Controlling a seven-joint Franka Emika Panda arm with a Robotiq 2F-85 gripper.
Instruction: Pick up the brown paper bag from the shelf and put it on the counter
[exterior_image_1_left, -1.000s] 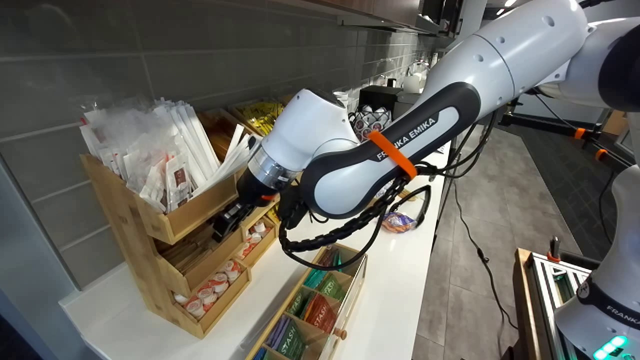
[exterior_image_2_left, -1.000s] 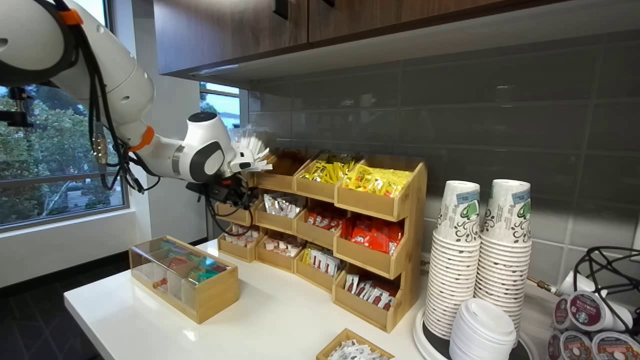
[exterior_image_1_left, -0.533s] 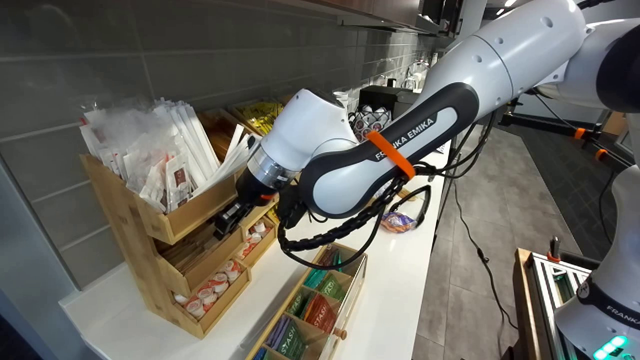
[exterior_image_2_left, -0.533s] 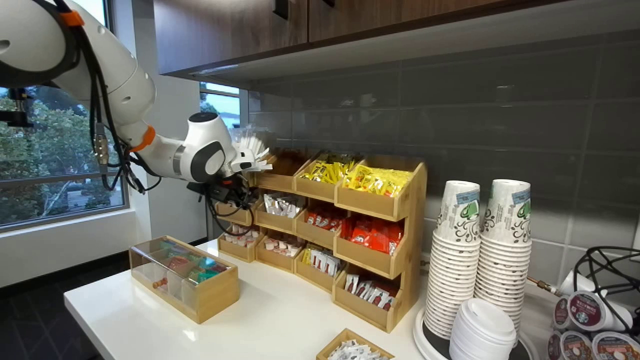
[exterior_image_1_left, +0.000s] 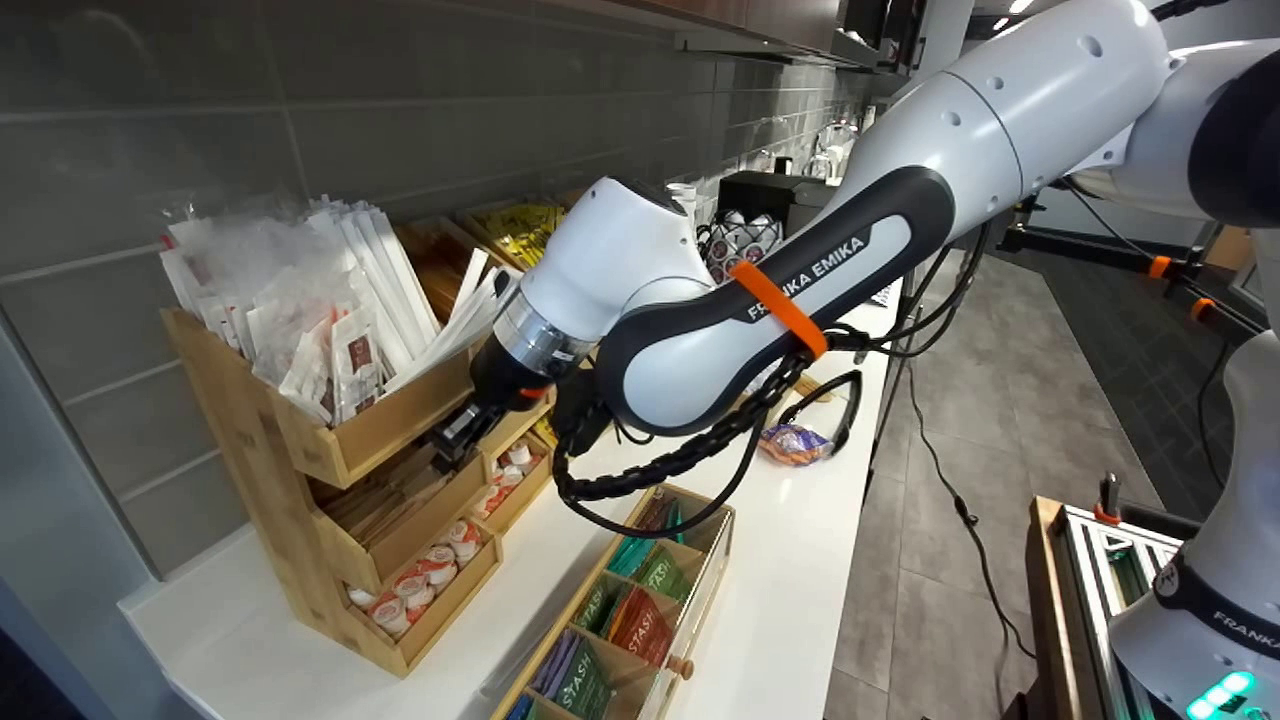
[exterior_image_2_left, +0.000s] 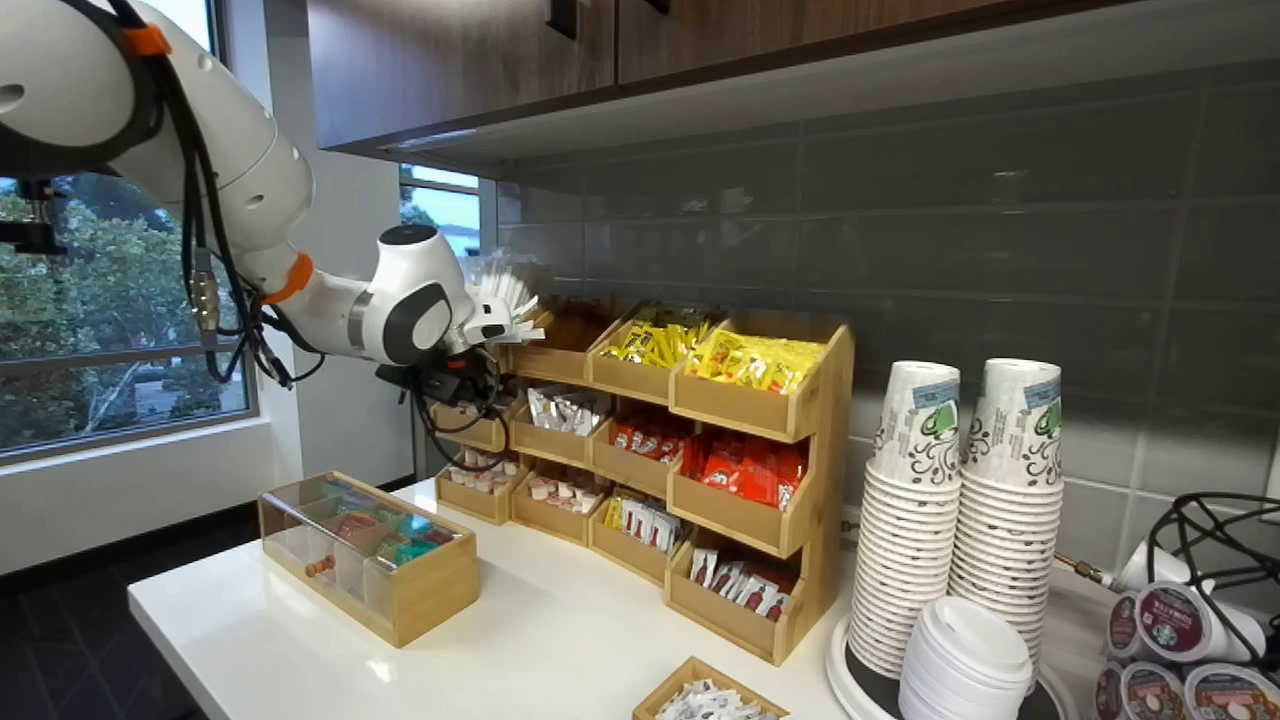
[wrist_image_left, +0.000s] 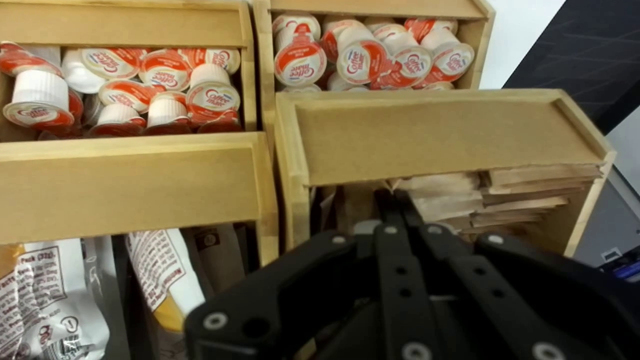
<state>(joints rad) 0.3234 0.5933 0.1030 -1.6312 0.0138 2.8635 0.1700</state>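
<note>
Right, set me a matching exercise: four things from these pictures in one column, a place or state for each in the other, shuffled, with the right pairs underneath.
Things
1. brown paper bags
2. creamer cups
3. tea box
4. hand

Places or states
A. jaws shut
B. standing directly on the counter
C. in the middle tier of the shelf
D. in the bottom tier of the shelf

Right pairs: 1-C, 2-D, 3-B, 4-A

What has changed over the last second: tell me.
The hand has closed at the brown paper bags; whether it grips one, I can't tell. The arm edged slightly leftward in an exterior view. The shelf and divided box stayed put.
</note>
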